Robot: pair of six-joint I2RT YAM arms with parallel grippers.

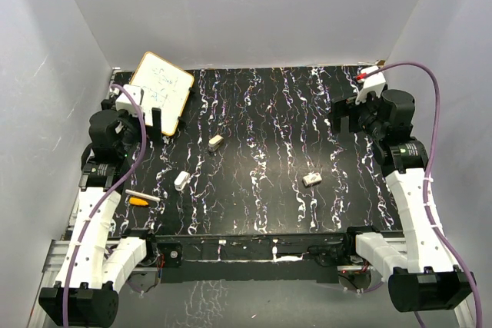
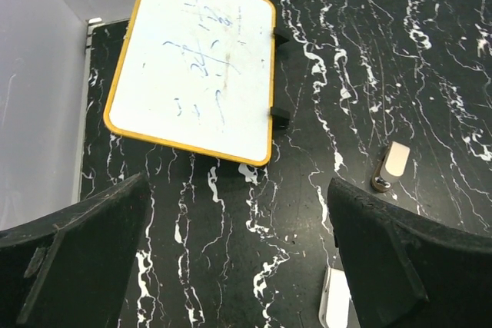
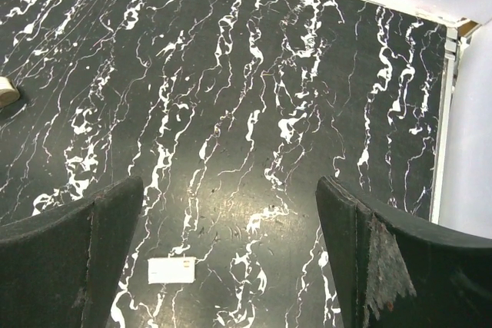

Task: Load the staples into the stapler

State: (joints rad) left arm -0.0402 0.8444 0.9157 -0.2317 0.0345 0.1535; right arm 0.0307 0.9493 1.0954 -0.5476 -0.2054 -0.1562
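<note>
Both pincers hang wide open and empty, one by the left edge of the bench point(image 1: 261, 105) and one by the right. Of the two, the right pincer point(image 3: 228, 183) is nearer the staples box point(image 3: 171, 270), which lies flat, right of the middle and toward the near edge. In the right wrist view the box shows low between the fingers, closer to the left one, so the reach is down and slightly left. Its long axis runs across that view, in line with the closing direction. I judge a wrist turn would let the jaws close on its narrow sides.

It is a small, flat, matt whitish rectangle with sharp corners. It is probably light and apt to skid on the glossy black, white-veined surface. What looks like the stapler point(image 2: 388, 167), rounded and pale-topped with a brownish metal end, lies left of the middle, nearer the left pincer point(image 2: 238, 182).
</note>
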